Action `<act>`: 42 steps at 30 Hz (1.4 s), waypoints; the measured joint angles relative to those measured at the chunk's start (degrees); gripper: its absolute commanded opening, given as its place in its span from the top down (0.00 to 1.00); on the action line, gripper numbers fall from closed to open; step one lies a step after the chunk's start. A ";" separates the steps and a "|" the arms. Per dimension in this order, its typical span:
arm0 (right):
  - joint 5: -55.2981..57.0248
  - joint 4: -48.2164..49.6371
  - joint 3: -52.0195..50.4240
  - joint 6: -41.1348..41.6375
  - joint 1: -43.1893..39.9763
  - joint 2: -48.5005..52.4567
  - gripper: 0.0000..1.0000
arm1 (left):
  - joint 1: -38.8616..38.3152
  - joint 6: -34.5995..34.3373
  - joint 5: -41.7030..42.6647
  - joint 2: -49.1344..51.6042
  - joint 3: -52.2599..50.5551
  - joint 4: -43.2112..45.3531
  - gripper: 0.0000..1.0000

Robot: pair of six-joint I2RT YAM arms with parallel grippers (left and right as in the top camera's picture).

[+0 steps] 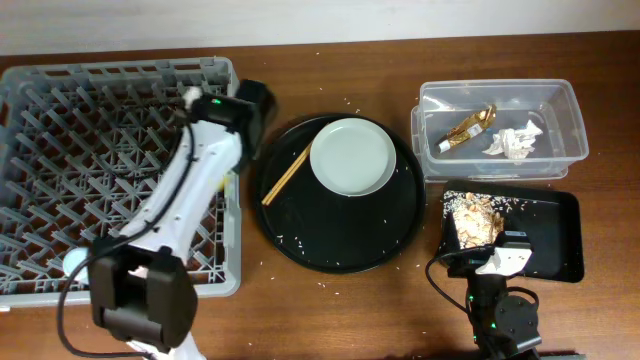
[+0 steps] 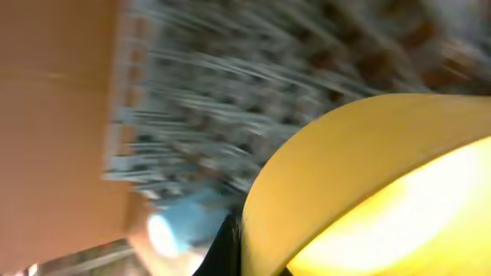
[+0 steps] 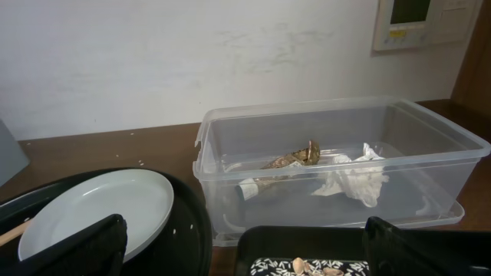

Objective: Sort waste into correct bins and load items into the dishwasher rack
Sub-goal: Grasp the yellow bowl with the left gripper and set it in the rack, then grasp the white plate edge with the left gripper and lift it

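Note:
My left gripper (image 1: pixel 250 105) hangs over the far right corner of the grey dishwasher rack (image 1: pixel 60 130). In the blurred left wrist view its finger (image 2: pixel 229 249) is shut on the yellow bowl (image 2: pixel 368 184), with the rack (image 2: pixel 230 84) and a light-blue cup (image 2: pixel 180 230) behind. The grey-green plate (image 1: pixel 352 157) and chopsticks (image 1: pixel 287 175) lie on the round black tray (image 1: pixel 340 240). My right gripper (image 1: pixel 497 262) is open and empty at the near edge of the shallow black tray (image 1: pixel 550 235), which holds food scraps (image 1: pixel 478 215). The pink cup cannot be made out.
The clear tub (image 1: pixel 560 100) at the back right holds the gold wrapper (image 1: pixel 470 127) and the white napkin (image 1: pixel 515 140). Crumbs lie scattered on the round tray and the table. A white wall stands behind the table in the right wrist view.

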 measured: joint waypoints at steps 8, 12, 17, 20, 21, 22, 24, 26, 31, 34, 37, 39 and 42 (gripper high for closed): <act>0.00 -0.02 0.00 0.00 0.00 -0.11 0.02 | 18.69 -2.86 -16.72 0.87 0.02 10.95 1.00; 0.00 -0.02 0.00 -0.02 0.00 -0.11 0.02 | 20.22 -2.84 -16.46 8.57 0.02 10.93 1.00; 0.00 -0.02 0.00 -0.02 0.00 -0.11 0.02 | 18.45 -3.48 -17.18 10.95 0.66 8.28 0.90; 0.00 -0.02 0.00 -0.02 0.00 -0.11 0.02 | 14.93 -3.45 -13.88 11.06 0.63 5.88 0.75; 0.00 -0.02 0.00 0.02 0.00 -0.11 0.01 | 13.68 -3.48 -12.94 11.17 0.63 4.68 0.55; 0.00 -0.02 0.00 -0.02 0.00 -0.11 0.01 | 13.09 -3.34 -12.46 11.26 0.63 3.34 0.46; 0.00 -0.02 0.00 0.00 0.00 -0.11 0.02 | 11.82 -3.37 -9.86 11.26 0.74 1.16 0.35; 0.00 -0.02 0.00 0.00 0.00 -0.11 0.02 | 9.79 -2.69 1.57 11.28 2.75 -2.05 0.35; 0.00 -0.02 0.00 -0.02 0.00 -0.11 0.02 | 5.81 13.97 48.48 11.26 11.50 0.04 0.33; 0.00 -0.04 0.00 -0.02 0.00 -0.11 0.02 | -0.68 19.56 62.10 10.62 9.38 17.62 0.34; 0.02 -0.04 0.00 -0.02 0.00 -0.11 0.02 | -7.76 20.11 65.88 10.71 4.04 26.32 0.38; 0.00 -0.04 0.00 -0.02 0.00 -0.11 0.02 | -8.37 19.32 66.42 12.87 3.08 28.72 0.45; 0.00 -0.04 0.00 -0.02 0.00 -0.11 0.02 | -8.24 14.95 66.16 19.02 3.02 30.75 0.51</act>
